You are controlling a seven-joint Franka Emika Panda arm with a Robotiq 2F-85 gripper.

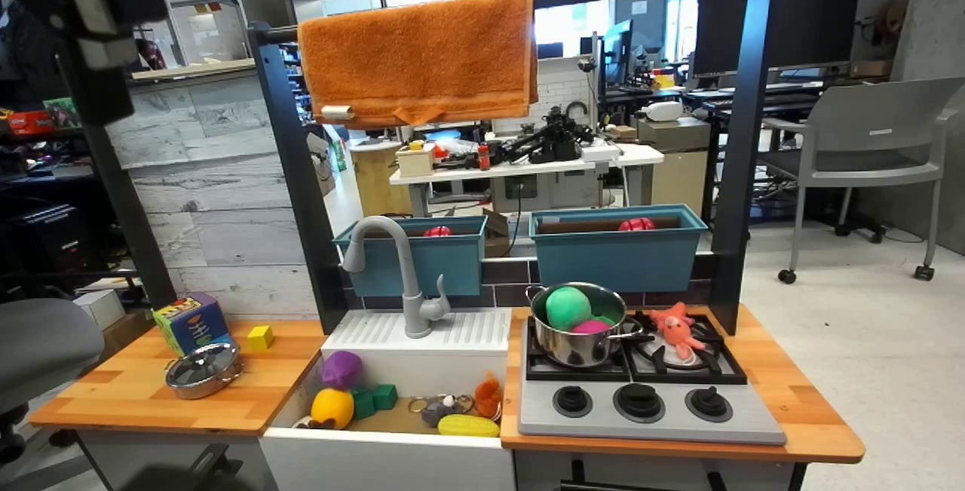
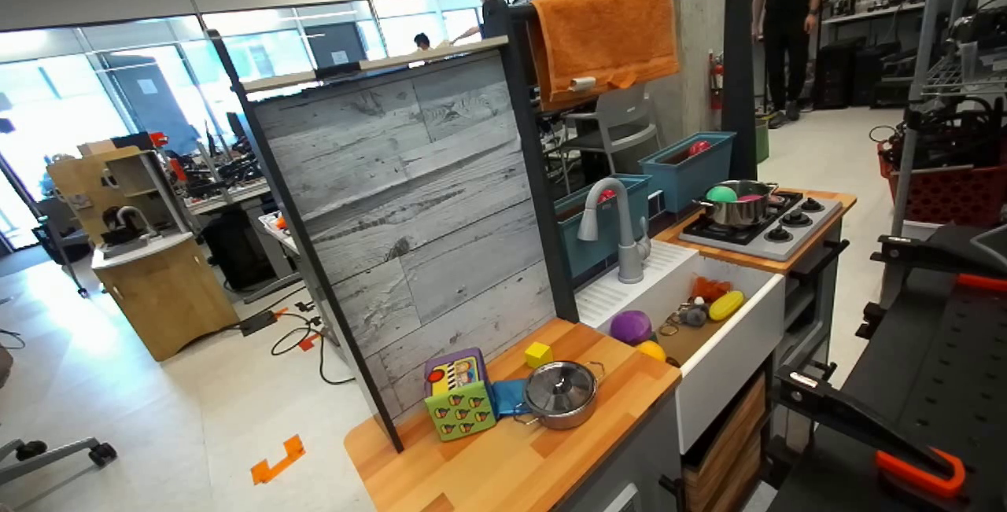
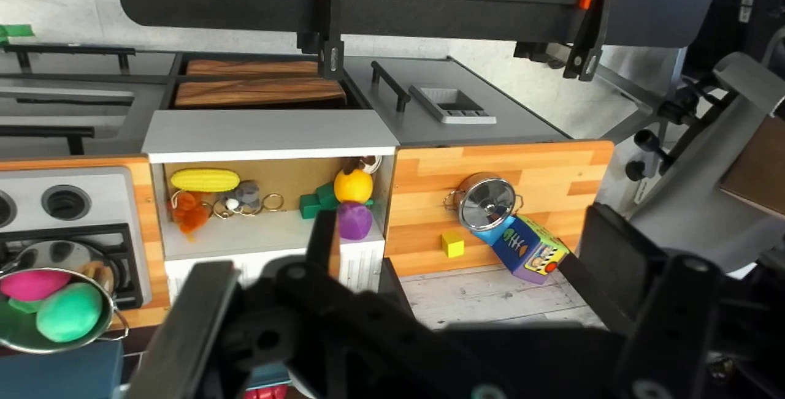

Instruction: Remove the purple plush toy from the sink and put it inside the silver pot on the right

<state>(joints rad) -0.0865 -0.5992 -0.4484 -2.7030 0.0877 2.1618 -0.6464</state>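
Observation:
The purple plush toy (image 1: 342, 370) sits in the back left corner of the white sink (image 1: 384, 464), against the yellow toy, as seen in an exterior view. It also shows in an exterior view (image 2: 631, 327) and in the wrist view (image 3: 354, 220). The silver pot (image 1: 577, 348) stands on the stove with a green ball and a pink thing inside; it also shows in an exterior view (image 2: 739, 215). My gripper (image 3: 466, 246) is open and empty, high above the left worktop; in the wrist view one finger overlaps the purple toy's edge. It is partly visible in an exterior view (image 1: 98, 53).
A grey faucet (image 1: 411, 280) rises behind the sink. The sink also holds a yellow toy (image 1: 332, 408), green blocks and a corn toy (image 1: 467, 425). A lidded pot (image 1: 203, 372), yellow cube and coloured box stand on the left worktop. An orange towel (image 1: 418, 57) hangs above.

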